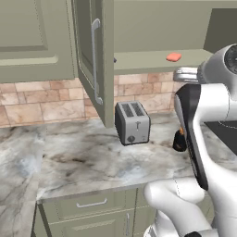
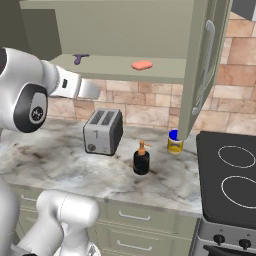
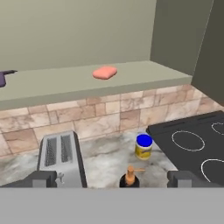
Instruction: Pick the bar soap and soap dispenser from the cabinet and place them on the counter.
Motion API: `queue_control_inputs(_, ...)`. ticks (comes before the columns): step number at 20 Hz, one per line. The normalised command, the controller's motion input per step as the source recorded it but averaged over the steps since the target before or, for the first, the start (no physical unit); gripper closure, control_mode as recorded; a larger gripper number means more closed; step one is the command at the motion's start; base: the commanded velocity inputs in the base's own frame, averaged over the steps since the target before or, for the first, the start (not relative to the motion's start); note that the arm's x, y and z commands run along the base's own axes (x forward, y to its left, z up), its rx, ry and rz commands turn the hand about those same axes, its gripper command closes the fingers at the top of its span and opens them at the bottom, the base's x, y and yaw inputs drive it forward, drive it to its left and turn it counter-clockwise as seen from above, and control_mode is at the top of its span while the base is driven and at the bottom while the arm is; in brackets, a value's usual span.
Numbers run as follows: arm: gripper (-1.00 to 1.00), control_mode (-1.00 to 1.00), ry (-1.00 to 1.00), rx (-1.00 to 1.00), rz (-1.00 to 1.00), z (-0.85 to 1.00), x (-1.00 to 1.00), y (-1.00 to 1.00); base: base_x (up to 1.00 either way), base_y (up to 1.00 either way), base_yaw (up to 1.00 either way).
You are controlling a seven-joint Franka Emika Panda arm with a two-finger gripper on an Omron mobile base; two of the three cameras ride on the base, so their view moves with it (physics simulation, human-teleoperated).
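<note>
You are looking at the halfway stage of the task: the soap dispenser [image 2: 141,161] is standing upright on the counter [image 2: 65,165], just beside the toaster [image 2: 103,131] and in front of the yellow jar with a blue lid [image 2: 174,142], so that item is reading as already delivered. The bar soap [image 2: 142,65] is lying flat on the floor of the open cabinet [image 2: 115,69], well apart from a small purple object [image 2: 79,58] at the shelf's far end, and you are judging it to be the 1 item left to fetch. The gripper [image 3: 113,178] is hanging in front of the cabinet at about shelf height, its 2 fingertips [image 3: 41,178] standing wide apart with nothing between them, the dispenser's pump showing in the gap. The next move is calling for you to be keeping the hand at about shelf level, reaching in past the open door [image 2: 202,70] with its silver handle [image 2: 206,65], and bringing the wide jaws down over the thin block; because the soap is sitting so low, you are likely needing a near-flush approach to the shelf. The stove [image 2: 230,175] is sitting beside the landing area. No brand, label or writing is proving readable on any item.
</note>
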Motion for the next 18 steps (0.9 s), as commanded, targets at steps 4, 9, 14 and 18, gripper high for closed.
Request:
queue_control_inputs(4, -1.0, -1.0, 0.02, -0.04, 0.0, 0.11, 0.18, 0.0, 0.0, 0.0, 0.0)
queue_control_inputs(9, -1.0, -1.0, 0.0, -0.04, 0.0, 0.07, 0.18, 0.0, 0.0, 0.0, 0.0)
queue_control_inputs(14, -1.0, -1.0, -0.01, -0.04, 0.0, 0.0, 0.26, 0.0, 0.0, 0.0, 0.0)
queue_control_inputs(18, -1.0, -1.0, 0.0, -0.04, 0.0, 0.0, 0.3, 0.0, 0.0, 0.0, 0.0)
